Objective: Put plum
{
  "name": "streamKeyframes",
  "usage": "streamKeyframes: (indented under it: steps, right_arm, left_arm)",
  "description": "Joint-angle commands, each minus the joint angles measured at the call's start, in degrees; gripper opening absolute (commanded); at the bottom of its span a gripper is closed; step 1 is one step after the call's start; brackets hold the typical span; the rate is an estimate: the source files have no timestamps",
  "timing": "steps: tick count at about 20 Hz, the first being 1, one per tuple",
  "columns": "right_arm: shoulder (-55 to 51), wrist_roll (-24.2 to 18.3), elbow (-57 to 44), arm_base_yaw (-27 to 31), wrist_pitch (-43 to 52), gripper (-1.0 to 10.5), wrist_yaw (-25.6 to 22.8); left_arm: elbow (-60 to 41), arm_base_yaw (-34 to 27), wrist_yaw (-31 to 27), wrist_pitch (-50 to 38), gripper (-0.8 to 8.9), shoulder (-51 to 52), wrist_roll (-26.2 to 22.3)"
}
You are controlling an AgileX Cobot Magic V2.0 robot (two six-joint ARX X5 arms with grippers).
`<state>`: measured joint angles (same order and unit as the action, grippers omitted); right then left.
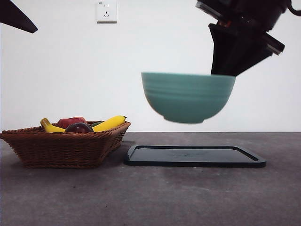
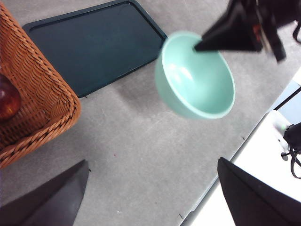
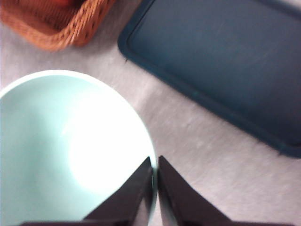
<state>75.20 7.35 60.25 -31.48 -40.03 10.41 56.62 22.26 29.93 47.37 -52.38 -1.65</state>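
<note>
Plum (image 1: 79,127): front view shows only its dark top over the basket (image 1: 61,148) rim, rest hidden; bananas (image 1: 109,124) and red fruit (image 1: 71,121) likewise half sunk. Left wrist view: basket cut by the left edge, one dark red fruit (image 2: 8,100) cropped, can't tell which. Right wrist view is blurred overall; bowl (image 3: 66,150) cut at left and bottom, tray (image 3: 225,66) cut at right. Right gripper (image 1: 225,70) body cut by front view's top edge. Left gripper (image 2: 153,197): fingers only partly in frame.
</note>
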Motion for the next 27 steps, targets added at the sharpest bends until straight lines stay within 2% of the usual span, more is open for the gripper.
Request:
streamKeyframes:
  steps: [1, 4, 8, 24, 27]
  right_arm:
    - [0.46, 1.31, -2.91, -1.09, 2.12, 0.1, -0.11]
    - [0.48, 3.78, -8.61, -2.47, 8.17, 0.1, -0.15]
    - [0.94, 4.98, -13.4, -2.78, 12.66, 0.1, -0.48]
    - [5.7, 4.81, -14.29, -3.28, 12.96, 0.2, -1.46]
    - [5.62, 5.64, -14.27, -3.28, 12.96, 2.3, -1.44]
  left_arm:
    - [1.18, 0.26, 0.13, -0.44, 4.36, -0.37, -0.68]
    - [1.18, 0.26, 0.13, -0.42, 4.36, -0.37, -0.68]
    - [1.18, 0.26, 0.13, -0.42, 4.36, -0.37, -0.68]
    - [1.18, 0.26, 0.13, -0.24, 4.36, -0.37, -0.68]
    - [1.18, 0.26, 0.13, -0.24, 4.36, -0.37, -0.68]
